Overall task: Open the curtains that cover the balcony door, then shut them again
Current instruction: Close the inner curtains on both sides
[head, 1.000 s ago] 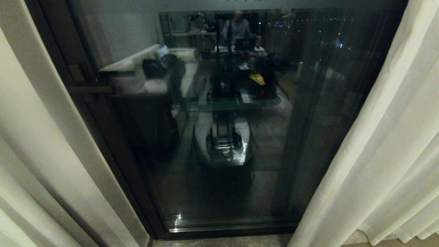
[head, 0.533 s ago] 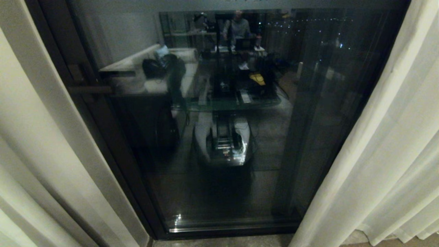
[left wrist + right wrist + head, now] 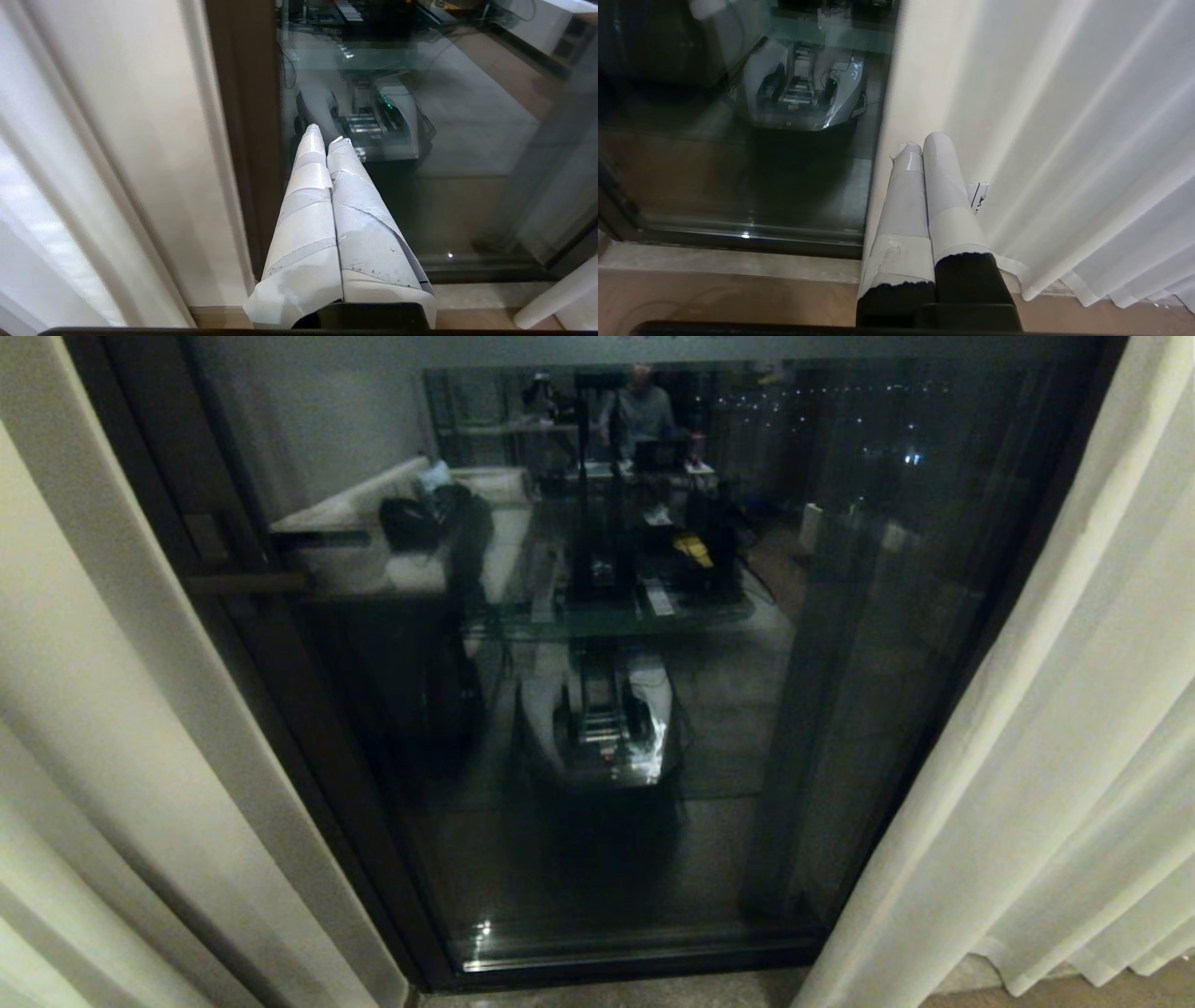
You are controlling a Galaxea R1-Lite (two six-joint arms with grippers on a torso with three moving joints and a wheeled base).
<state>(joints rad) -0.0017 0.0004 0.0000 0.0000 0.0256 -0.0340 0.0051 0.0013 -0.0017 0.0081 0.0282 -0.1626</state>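
The balcony door (image 3: 597, 653) fills most of what I see ahead, a tall dark-framed pane reflecting the room behind me, with my own base mirrored low in the glass and a seated person dimly mirrored near the top. The curtains (image 3: 1055, 728) are drawn apart to either side of it: one cream panel hangs along my left (image 3: 84, 728), covering the frame's edge there, the other falls in deep pleats on my right down to the floor (image 3: 1027, 989). A dark lever handle (image 3: 245, 582) sticks out level from the left part of the frame, just beside the left panel. My left tool (image 3: 325, 139) points down toward the bottom of the door, its two taped fingers pressed together with nothing between them, close to the left panel's edge but apart from it. My right tool (image 3: 921, 140) is likewise closed and empty, lying just in front of the right panel's inner edge; I cannot tell whether it touches the cloth.
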